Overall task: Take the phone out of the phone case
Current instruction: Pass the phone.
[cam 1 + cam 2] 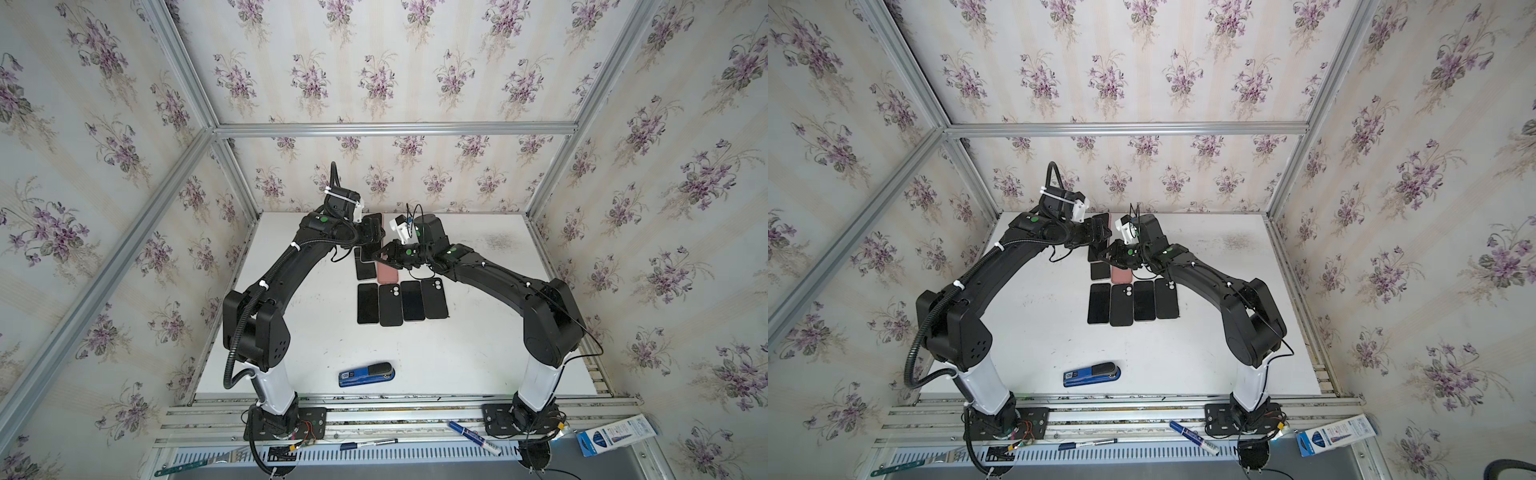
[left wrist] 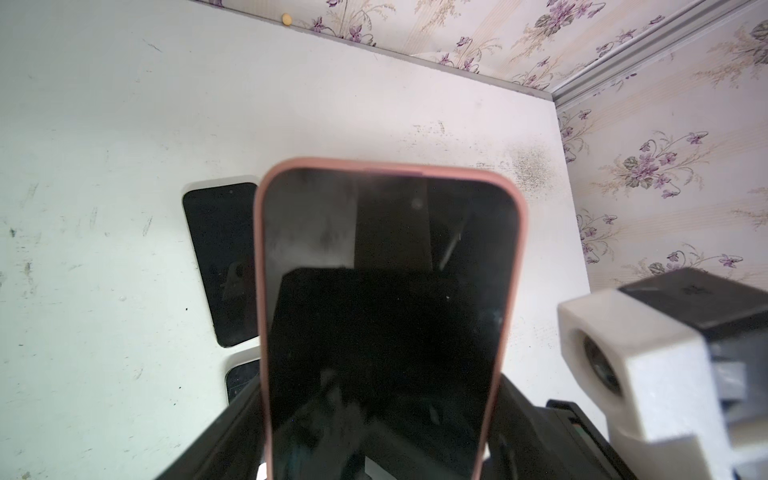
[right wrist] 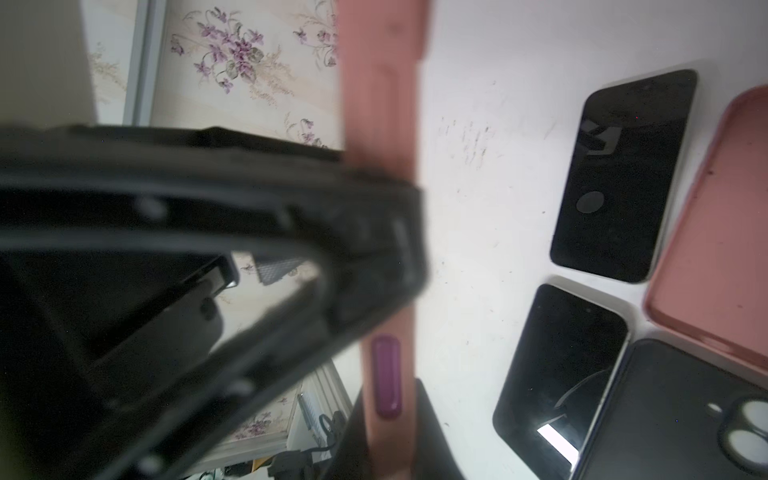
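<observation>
Above the table (image 2: 124, 124), left jaws clamp the phone case (image 3: 382, 83); right jaws together (contact blurred)

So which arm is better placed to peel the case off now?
Right, probably: the right tool is shut on the side edge of the pink case, while the left tool holds the cased phone across its width.

White bench (image 1: 478, 340), scuffed, with a dark speckled patch (image 1: 498, 242) at 2 o'clock. At centre I see a row of four dark handsets (image 1: 390, 304) lying flat side by side, alternating screen-up and camera-up. At the row's 12 o'clock lies an empty pink case (image 1: 388, 272), open side up, with a lone dark phone (image 1: 365, 270) just beside it at its 9 o'clock. There's a blue stapler (image 1: 366, 374) at 6 o'clock, near the front edge.
</observation>
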Robot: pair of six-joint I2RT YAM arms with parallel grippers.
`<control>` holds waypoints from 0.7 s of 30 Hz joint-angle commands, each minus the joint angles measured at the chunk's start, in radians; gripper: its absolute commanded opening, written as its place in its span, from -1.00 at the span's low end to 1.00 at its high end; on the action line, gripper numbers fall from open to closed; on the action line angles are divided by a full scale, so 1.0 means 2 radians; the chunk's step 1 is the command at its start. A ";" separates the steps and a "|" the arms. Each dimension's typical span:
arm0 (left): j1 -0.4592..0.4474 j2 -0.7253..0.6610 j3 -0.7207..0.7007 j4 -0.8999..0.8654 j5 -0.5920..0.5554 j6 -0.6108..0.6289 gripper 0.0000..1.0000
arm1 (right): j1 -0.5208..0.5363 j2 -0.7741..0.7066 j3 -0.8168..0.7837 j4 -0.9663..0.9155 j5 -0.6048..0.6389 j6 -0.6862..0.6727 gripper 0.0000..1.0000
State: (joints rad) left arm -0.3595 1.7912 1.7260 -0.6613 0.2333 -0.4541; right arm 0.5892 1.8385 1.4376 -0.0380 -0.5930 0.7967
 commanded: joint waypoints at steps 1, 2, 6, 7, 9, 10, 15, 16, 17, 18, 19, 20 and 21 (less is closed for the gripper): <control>0.000 -0.009 -0.001 0.033 0.014 -0.010 0.17 | 0.000 -0.003 0.001 0.022 0.001 0.014 -0.94; 0.000 -0.012 -0.002 0.037 0.021 -0.011 0.17 | 0.000 -0.004 -0.002 0.024 0.000 0.014 -1.00; -0.001 -0.026 -0.012 0.062 0.046 -0.013 0.33 | 0.000 -0.016 -0.013 0.023 0.006 0.004 -1.00; -0.001 -0.030 -0.014 0.068 0.053 -0.013 0.43 | 0.000 -0.019 -0.017 0.023 0.007 0.001 -1.00; 0.000 -0.037 -0.015 0.080 0.066 -0.014 0.65 | -0.001 -0.026 -0.023 0.021 0.007 -0.006 -1.00; 0.000 -0.041 -0.015 0.085 0.076 -0.015 0.74 | -0.001 -0.031 -0.026 0.018 0.008 -0.012 -1.00; 0.004 -0.058 -0.009 0.104 0.117 -0.015 0.99 | -0.011 -0.065 -0.055 0.007 0.014 -0.048 -1.00; 0.006 -0.062 -0.006 0.106 0.121 -0.013 0.99 | -0.015 -0.073 -0.063 0.006 0.014 -0.055 -1.00; 0.009 -0.068 -0.005 0.106 0.125 -0.011 0.99 | -0.022 -0.083 -0.071 0.005 0.014 -0.062 -1.00; 0.011 -0.074 -0.005 0.107 0.125 -0.009 0.99 | -0.022 -0.092 -0.077 0.004 0.014 -0.068 -1.00; 0.013 -0.080 -0.005 0.108 0.126 -0.005 0.99 | -0.046 -0.102 -0.084 0.002 0.014 -0.075 -1.00; 0.014 -0.087 -0.004 0.110 0.130 -0.001 0.99 | -0.055 -0.111 -0.089 -0.001 0.013 -0.081 -1.00; 0.016 -0.091 -0.003 0.111 0.133 0.003 0.99 | -0.061 -0.119 -0.093 -0.003 0.010 -0.090 -1.00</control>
State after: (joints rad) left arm -0.3325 1.6310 1.7103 -0.4911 0.4530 -0.4751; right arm 0.4969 1.6398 1.2625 -0.0757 -0.5774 0.6899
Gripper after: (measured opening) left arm 0.996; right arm 0.134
